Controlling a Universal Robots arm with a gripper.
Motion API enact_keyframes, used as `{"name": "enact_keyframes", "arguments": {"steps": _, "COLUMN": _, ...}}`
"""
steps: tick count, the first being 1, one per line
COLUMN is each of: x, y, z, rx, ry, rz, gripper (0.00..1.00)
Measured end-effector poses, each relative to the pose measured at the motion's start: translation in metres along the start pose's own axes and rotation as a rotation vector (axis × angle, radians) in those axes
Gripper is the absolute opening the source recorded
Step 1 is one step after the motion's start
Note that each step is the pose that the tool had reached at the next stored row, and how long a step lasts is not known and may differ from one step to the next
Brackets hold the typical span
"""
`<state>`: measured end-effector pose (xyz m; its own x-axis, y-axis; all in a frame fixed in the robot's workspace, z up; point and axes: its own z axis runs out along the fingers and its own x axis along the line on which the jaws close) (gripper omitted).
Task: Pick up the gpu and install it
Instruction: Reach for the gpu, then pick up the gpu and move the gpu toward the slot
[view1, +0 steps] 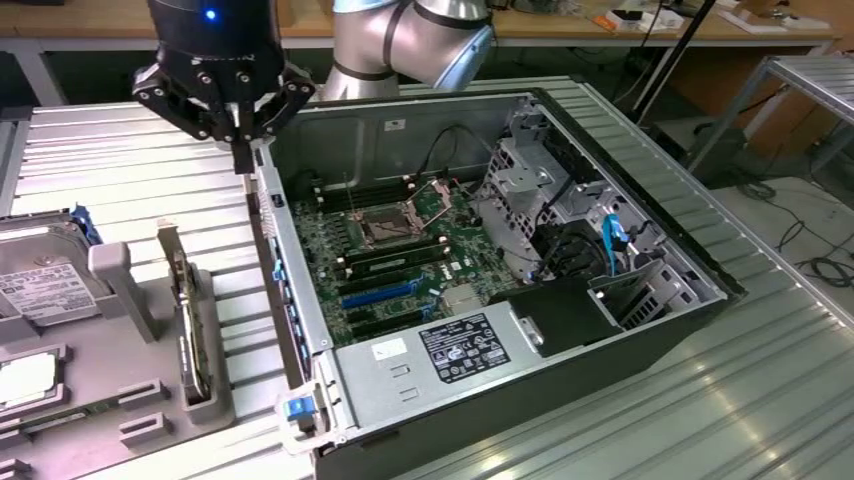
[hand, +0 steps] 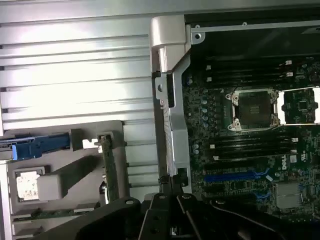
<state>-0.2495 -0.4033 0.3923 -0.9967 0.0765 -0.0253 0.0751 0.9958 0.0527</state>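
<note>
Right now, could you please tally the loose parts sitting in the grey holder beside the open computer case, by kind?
Hard drives: 1
CPU: 1
gpu: 1
Memory stick: 1
Total: 4
</note>
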Motion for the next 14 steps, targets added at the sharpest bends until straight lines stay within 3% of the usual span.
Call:
{"name": "enact_keyframes", "arguments": {"steps": 8, "x": 0.089, "y": -0.0078, "z": -0.0026, "rx": -0.0102, "ry": 0.0008, "rz": 0.0, "gripper": 0.11}}
{"name": "enact_keyframes", "arguments": {"steps": 14, "x": 0.092, "y": -0.0084, "z": -0.0027, "rx": -0.0119, "ry": 0.0008, "rz": 0.0, "gripper": 0.11}}
